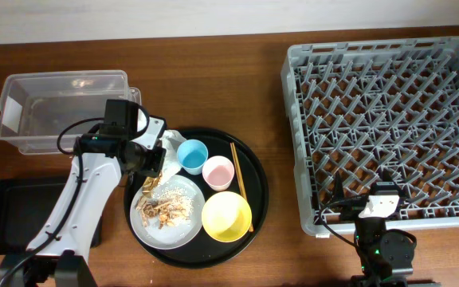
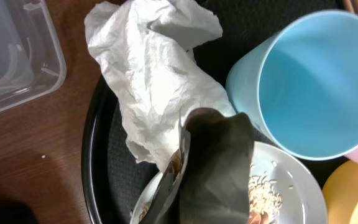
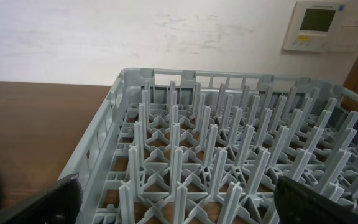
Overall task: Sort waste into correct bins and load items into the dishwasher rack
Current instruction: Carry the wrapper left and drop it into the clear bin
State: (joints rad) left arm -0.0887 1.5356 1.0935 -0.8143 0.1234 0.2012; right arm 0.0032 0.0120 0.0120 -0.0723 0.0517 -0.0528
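Observation:
My left gripper [image 1: 144, 165] is over the left side of the round black tray, shut on the gold-brown snack wrapper [image 2: 219, 158], which hangs close to the wrist camera and hides the fingers. The crumpled white tissue [image 2: 157, 81] lies just beyond it. The light-blue cup [image 1: 191, 155], pink cup [image 1: 218, 171], yellow bowl [image 1: 227, 216], chopsticks [image 1: 239, 187] and the grey plate [image 1: 183, 227] with crumbs [image 1: 159, 209] sit on that tray. My right gripper [image 3: 179, 211] is open and empty at the front edge of the grey dishwasher rack [image 1: 389, 119].
The clear tub [image 1: 58, 108] stands at the back left. The shallow black tray [image 1: 18, 211] lies at the front left, partly under my left arm. The round black tray [image 1: 257, 187] sits between the bins and the rack.

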